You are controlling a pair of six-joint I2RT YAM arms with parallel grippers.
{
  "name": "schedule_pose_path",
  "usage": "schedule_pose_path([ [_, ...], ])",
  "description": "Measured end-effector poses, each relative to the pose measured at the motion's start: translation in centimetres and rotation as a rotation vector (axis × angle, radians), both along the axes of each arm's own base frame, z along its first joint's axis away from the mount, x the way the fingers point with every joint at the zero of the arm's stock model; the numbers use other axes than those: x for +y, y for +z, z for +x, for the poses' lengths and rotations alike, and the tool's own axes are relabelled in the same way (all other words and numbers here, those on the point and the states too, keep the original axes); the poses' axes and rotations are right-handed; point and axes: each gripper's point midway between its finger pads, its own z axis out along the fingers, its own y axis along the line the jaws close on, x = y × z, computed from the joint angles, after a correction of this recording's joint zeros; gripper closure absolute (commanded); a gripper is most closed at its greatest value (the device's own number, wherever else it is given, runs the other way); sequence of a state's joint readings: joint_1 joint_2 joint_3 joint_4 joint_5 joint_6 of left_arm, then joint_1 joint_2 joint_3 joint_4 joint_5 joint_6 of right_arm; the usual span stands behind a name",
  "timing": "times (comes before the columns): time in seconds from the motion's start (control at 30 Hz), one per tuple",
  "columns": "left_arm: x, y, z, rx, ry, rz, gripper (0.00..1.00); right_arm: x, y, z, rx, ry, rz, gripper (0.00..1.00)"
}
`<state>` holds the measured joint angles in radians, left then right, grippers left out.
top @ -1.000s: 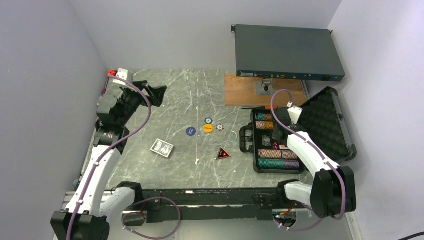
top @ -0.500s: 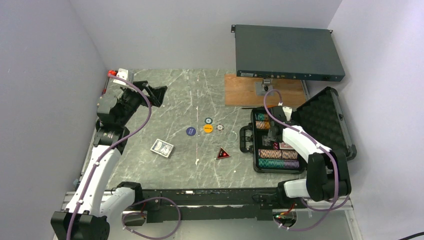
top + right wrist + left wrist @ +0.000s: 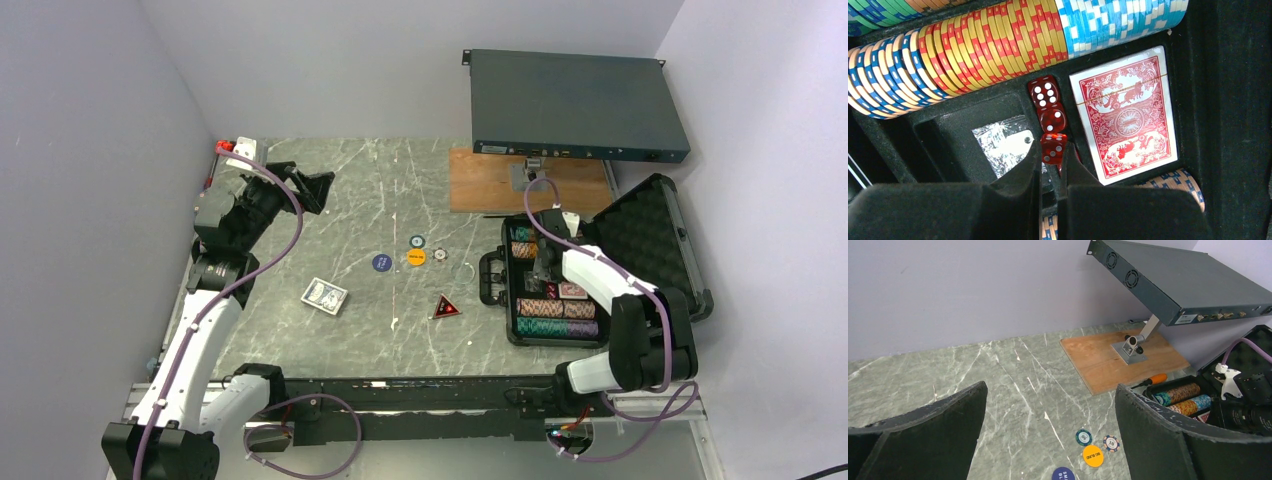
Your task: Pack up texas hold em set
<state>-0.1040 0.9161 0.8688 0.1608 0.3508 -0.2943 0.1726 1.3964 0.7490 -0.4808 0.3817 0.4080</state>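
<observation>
Our right gripper hangs inside the open case, jaws drawn to a narrow slit at the nearest of three red dice; whether they touch it we cannot tell. A red deck lies beside the dice, chip rows run off the frame, and a silvery scrap in the neighbouring pocket is hard to make out. Left of the case, on the table, we see a white and grey deck, round buttons and a red triangle. Farther left the left gripper hovers, jaws spread wide, gripping nothing.
</observation>
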Motion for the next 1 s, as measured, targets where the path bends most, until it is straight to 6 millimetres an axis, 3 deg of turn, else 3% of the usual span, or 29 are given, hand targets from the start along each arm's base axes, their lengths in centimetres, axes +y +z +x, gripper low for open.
schedule_pose_path([
  [0.43, 0.0, 0.0, 0.0, 0.0, 0.0, 0.0, 0.01, -0.5, -0.4, -0.3, 0.027, -0.016, -0.006, 0.82],
  [0.83, 0.0, 0.0, 0.0, 0.0, 0.0, 0.0, 0.01, -0.6, -0.3, -0.3, 0.029, -0.014, -0.004, 0.55],
  [1.0, 0.0, 0.0, 0.0, 0.0, 0.0, 0.0, 0.01, -0.3, 0.9, -0.2, -0.007, 0.0, 0.014, 0.51],
])
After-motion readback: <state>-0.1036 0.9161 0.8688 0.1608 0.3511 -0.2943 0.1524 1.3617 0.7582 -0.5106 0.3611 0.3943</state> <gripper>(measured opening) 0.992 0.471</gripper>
